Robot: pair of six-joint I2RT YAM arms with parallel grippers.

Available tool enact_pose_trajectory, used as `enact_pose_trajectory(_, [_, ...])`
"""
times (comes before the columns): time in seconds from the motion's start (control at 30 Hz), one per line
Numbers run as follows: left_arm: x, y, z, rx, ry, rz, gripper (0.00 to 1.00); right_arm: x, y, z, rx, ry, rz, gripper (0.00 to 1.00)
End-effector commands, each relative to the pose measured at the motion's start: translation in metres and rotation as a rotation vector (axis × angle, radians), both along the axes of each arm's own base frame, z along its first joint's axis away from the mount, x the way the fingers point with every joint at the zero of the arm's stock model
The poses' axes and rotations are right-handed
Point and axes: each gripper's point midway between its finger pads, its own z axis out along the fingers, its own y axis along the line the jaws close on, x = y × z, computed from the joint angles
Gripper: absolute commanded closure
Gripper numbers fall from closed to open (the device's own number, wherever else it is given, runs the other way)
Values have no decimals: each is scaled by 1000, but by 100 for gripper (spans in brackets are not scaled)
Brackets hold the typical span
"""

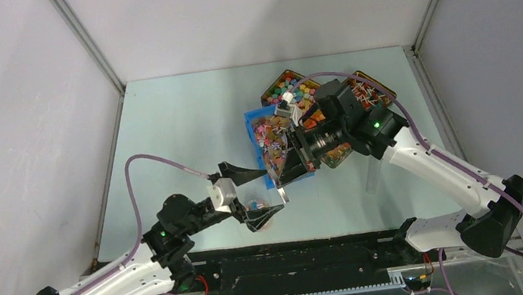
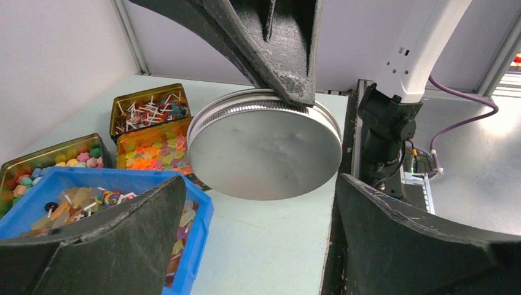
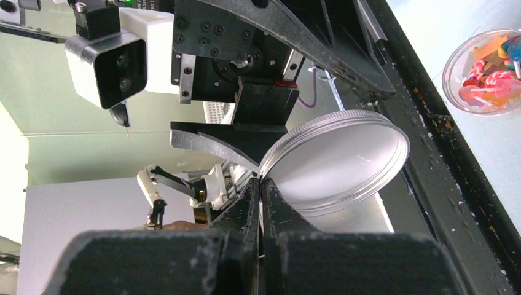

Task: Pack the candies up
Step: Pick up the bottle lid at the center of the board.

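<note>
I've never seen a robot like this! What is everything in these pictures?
These are two robot arms on a table. One picture looks down from above. The other two come from little cameras on each arm's wrist. The right gripper is shut, pinching the edge of a round silver lid. The left gripper is wide open, facing that lid. On the table sit a blue bin and tins full of colourful candies, plus a small clear jar with some sweets inside.

White arm links (image 1: pixel 440 166), black joints, purple cables (image 1: pixel 133 210), green indicator lights, black jaws
</note>
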Motion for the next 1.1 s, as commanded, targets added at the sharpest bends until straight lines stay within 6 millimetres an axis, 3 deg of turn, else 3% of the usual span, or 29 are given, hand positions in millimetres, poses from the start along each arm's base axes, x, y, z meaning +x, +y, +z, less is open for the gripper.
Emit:
enact_pose_trajectory(0.0, [-1, -3, 34, -75, -73, 3, 0, -2, 2, 26, 71, -61, 7, 100])
enact_pose_trajectory(0.37, [7, -1, 33, -83, -56, 63, 1, -4, 5, 26, 75, -52, 17, 100])
enact_pose_trajectory(1.07, [-6, -1, 36, -98, -65, 7, 0, -5, 7, 24, 69, -49, 22, 100])
